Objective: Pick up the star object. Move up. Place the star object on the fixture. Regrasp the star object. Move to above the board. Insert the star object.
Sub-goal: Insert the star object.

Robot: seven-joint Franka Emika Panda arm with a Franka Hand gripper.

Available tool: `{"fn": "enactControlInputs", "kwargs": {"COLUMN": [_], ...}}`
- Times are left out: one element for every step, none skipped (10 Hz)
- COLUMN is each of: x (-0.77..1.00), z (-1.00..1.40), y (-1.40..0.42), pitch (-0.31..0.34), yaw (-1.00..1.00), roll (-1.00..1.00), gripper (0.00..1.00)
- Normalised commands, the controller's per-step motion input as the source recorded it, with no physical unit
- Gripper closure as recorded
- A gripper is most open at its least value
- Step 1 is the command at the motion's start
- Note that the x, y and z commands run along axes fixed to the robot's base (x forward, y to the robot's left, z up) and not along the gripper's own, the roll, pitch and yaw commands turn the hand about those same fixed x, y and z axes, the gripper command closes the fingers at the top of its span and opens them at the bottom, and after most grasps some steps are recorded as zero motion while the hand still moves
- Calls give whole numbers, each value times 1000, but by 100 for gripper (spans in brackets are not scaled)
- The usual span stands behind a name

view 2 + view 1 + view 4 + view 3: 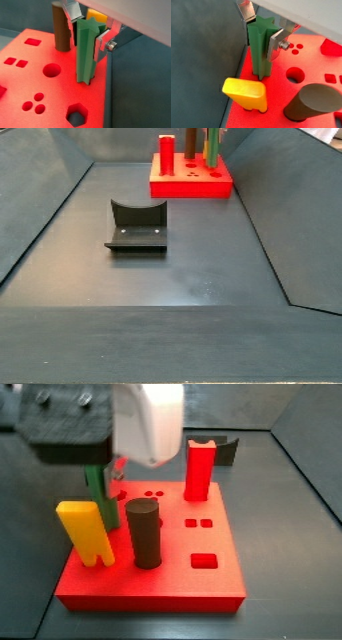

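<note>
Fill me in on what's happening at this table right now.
The Franka arm's gripper is over the red board, its silver fingers shut on the upright dark-green star object. The peg's lower end sits at a hole near the board's edge, so insertion is under way. A yellow notched peg, a dark brown cylinder and a red peg stand in the board. The fixture sits apart on the floor.

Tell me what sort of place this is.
Likely a lab test cell for peg insertion: a grey walled enclosure, a red board, and the gripper holding the star object upright.
</note>
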Motion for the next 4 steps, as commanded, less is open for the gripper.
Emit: {"fn": "enactControlInputs", "kwargs": {"x": [-389,-163,0,0], "z": [-503,-311,-20,0], "y": [-191,-217,0,0], "pitch": [-291,-191,-47,0], "yaw": [0,66,0,0], "roll": [81,43,-37,0], "gripper": [100,100,100,100]}}
